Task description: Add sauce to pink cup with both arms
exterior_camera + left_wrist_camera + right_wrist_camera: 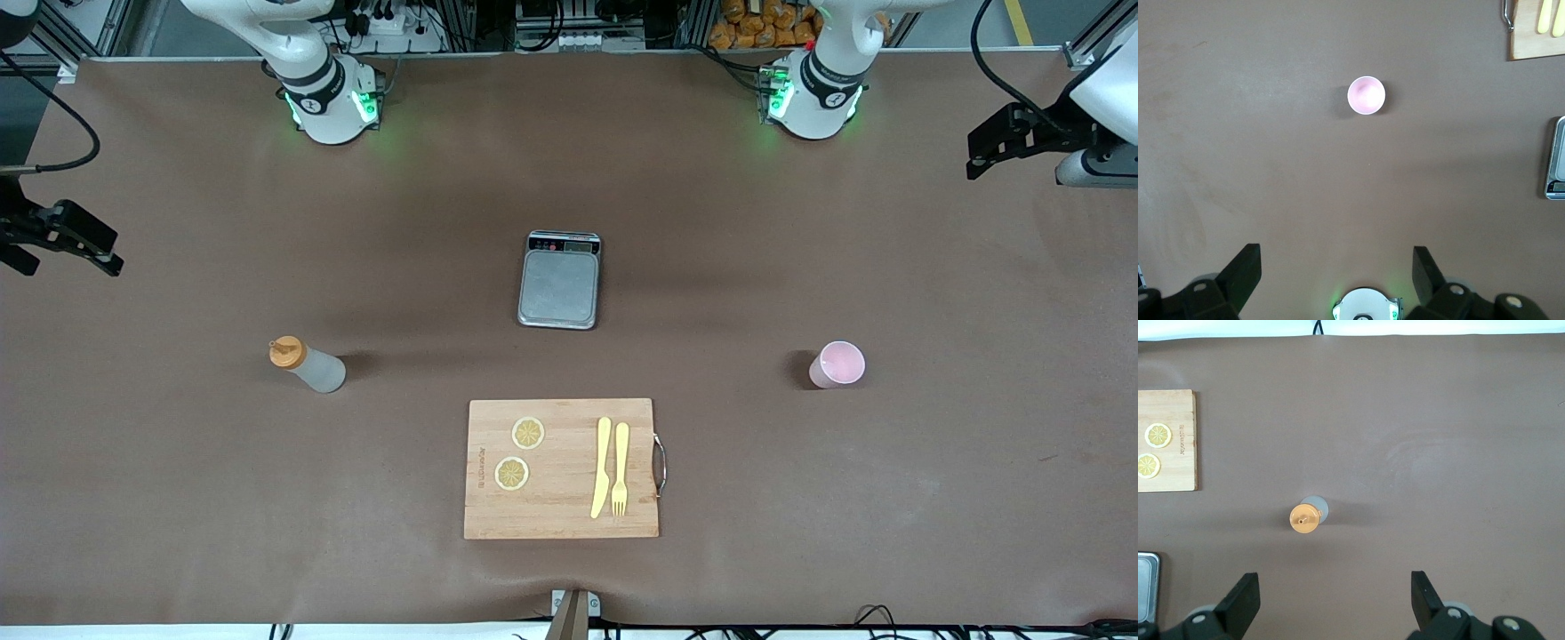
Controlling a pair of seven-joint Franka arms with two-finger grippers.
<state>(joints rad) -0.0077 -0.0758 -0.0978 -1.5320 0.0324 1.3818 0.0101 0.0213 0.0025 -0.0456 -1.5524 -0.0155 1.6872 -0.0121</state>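
Lying nearest cam: rectangular light-wood cutting board (pixel 562 468), faint logo burned along one edge, unreadable. Small translucent squeeze bottle w/ orange cap (pixel 308 364) is standing toward right arm's end of brown tabletop (pixel 933 498); pale-pink plastic cup (pixel 837 364) is sitting upright toward left arm's end. Both grippers, right (pixel 1333 592) and left (pixel 1337 263), are hovering high, jaws spread wide, holding nothing. Best approach: centre bottle btwn jaws, grip mid-body.

Table cover (pixel 178 498): matt brown. Cutting board (pixel 560 507): bare wood, visible grain. Scale (pixel 559 286): dull grey metal plate. Sauce (pixel 308 364): translucent plastic. Pink cup (pixel 837 364): smooth plastic.
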